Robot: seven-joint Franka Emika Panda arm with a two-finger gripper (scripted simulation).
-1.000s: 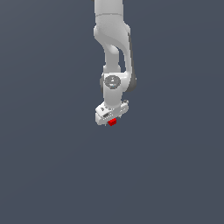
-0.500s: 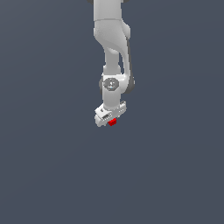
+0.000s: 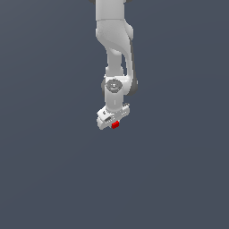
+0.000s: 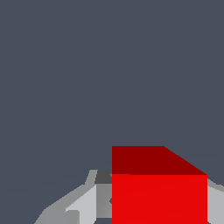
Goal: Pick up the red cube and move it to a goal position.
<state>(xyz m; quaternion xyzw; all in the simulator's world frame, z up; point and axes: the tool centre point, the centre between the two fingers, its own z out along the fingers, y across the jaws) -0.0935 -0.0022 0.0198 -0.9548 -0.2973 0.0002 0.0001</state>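
Red cube: the red cube (image 3: 115, 125) sits at the lower end of the white arm, between the tips of the gripper, near the middle of the exterior view. In the wrist view the red cube (image 4: 159, 192) fills only a part of the picture, at the bottom and right of centre, with a bright face towards the camera and a darker face behind it.

Cube's faces: plain, with no marks; the edges are sharp and straight in both views.

Gripper: the gripper (image 3: 114, 125) points downward and is pinched on the red cube, its white body just above the cube. In the wrist view the gripper (image 4: 148, 205) shows as pale grey fingers (image 4: 83, 205) touching the cube's sides; one finger is seen more fully than the other.

Cube's height: whether the cube touches the ground below or hangs above it cannot be told, since no shadow or contact line is visible.

Arm: the white arm (image 3: 114, 42) comes down from the top edge of the exterior view, with a round joint (image 3: 113, 84) above the gripper body.

Surroundings: a flat, even dark blue-grey ground (image 3: 49, 170) fills the rest of both views.
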